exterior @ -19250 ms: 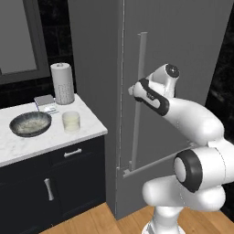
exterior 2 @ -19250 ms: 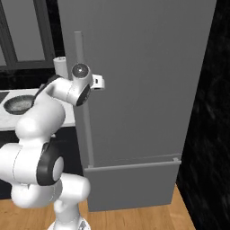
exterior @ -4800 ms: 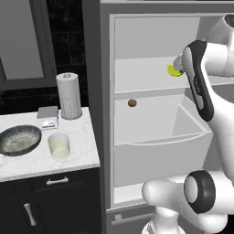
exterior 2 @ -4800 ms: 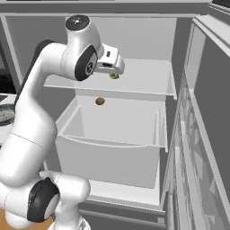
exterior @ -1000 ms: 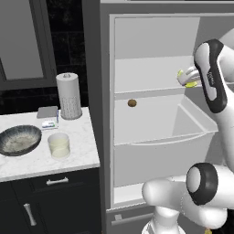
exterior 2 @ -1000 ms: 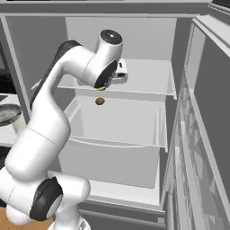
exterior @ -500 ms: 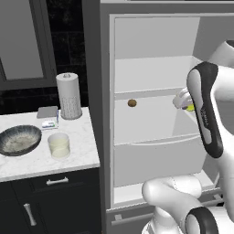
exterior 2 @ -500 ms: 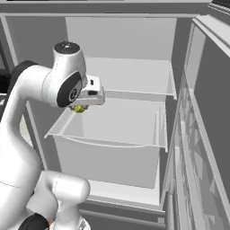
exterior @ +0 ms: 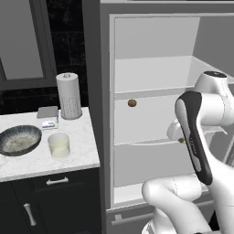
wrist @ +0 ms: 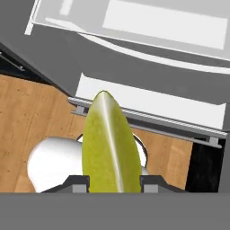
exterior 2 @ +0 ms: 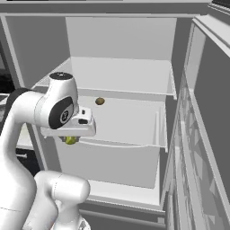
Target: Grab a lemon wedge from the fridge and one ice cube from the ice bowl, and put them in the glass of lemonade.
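A yellow-green lemon wedge (wrist: 108, 143) stands between my two fingertips (wrist: 76, 183), and my gripper (wrist: 113, 182) is shut on it. In the right base view the gripper (exterior 2: 71, 137) hangs in front of the open fridge (exterior 2: 121, 67), level with the drawer's front rim, the lemon wedge (exterior 2: 70, 140) poking out below the hand. From the left base view the wedge (exterior: 183, 141) peeks out beside my forearm. The glass of lemonade (exterior: 59, 145) and the ice bowl (exterior: 19, 139) sit on the counter to the left of the fridge (exterior: 151, 82).
A small round brown item (exterior: 132, 103) lies on the fridge's middle shelf above the white drawer (exterior 2: 121, 134). The fridge door (exterior 2: 197, 134) stands open on the right. A paper towel roll (exterior: 69, 95) and a small box (exterior: 48, 118) stand behind the glass. Wood floor lies below.
The arm has drawn back out of the fridge shelf and come down, carrying the lemon wedge from shelf height to in front of the drawer. The grip has stayed the same.
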Robot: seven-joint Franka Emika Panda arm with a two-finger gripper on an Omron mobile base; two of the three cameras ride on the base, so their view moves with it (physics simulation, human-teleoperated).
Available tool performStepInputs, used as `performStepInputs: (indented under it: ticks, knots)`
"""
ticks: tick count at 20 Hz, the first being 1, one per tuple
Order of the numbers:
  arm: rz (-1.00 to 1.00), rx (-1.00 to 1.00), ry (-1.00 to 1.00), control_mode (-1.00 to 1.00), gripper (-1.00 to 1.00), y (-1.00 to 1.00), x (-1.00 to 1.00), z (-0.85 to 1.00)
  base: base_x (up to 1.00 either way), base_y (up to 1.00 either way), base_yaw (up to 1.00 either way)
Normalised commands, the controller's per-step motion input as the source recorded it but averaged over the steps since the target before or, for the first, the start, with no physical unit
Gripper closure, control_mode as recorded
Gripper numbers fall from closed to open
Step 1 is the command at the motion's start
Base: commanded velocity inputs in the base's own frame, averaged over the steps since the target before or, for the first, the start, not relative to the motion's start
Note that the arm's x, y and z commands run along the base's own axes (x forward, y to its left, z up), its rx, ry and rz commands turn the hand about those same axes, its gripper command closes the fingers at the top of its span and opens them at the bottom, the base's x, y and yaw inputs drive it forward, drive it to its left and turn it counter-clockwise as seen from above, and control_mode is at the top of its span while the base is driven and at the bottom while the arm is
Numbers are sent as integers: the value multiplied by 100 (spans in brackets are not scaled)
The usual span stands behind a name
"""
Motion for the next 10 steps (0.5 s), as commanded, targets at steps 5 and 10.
performStepInputs:
  ticks: [5,10]
  knots:
    - [-3,0,7,-100,100,3,-34,-17,0,0,0]
    - [-6,0,-1,-100,100,6,-24,-3,0,0,0]
